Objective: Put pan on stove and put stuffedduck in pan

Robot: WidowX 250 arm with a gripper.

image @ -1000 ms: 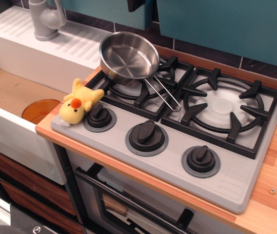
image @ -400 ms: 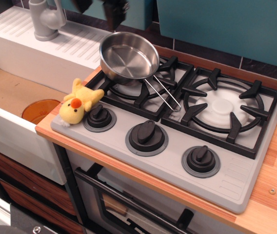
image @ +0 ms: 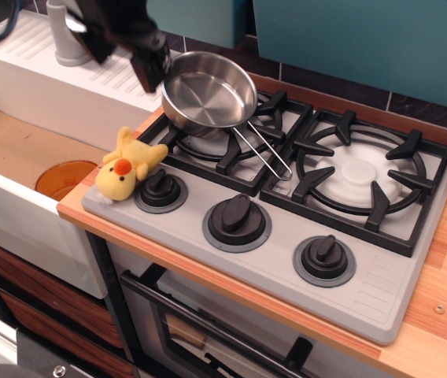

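Now the gripper (image: 151, 67) is much lower and further left than it was a moment ago: a second back only a dark corner of it showed at the top edge, and shortly after it hung above the pan's far rim. It sits at the upper left, over the white drainboard (image: 66, 87) beside the tap (image: 70, 35), with one dark tip just beside the left rim of the pan (image: 208, 93). The fingers stand apart; the tips are a dark blur but a gap shows between them.

Nothing else has moved. The pan rests on the left burner grate of the stove (image: 397, 291), slightly tilted, its wire handle (image: 264, 153) reaching toward the middle. So the first half of the task looks already done. The stuffedduck (image: 126, 167) lies on the stove's front left corner, touching the left knob (image: 160, 187) and well below the gripper.

My judgement is that the arm is heading down toward the duck, which is the piece left to handle. The descent passes close to the pan's rim, so a nudge there could slide the pan off its grate.
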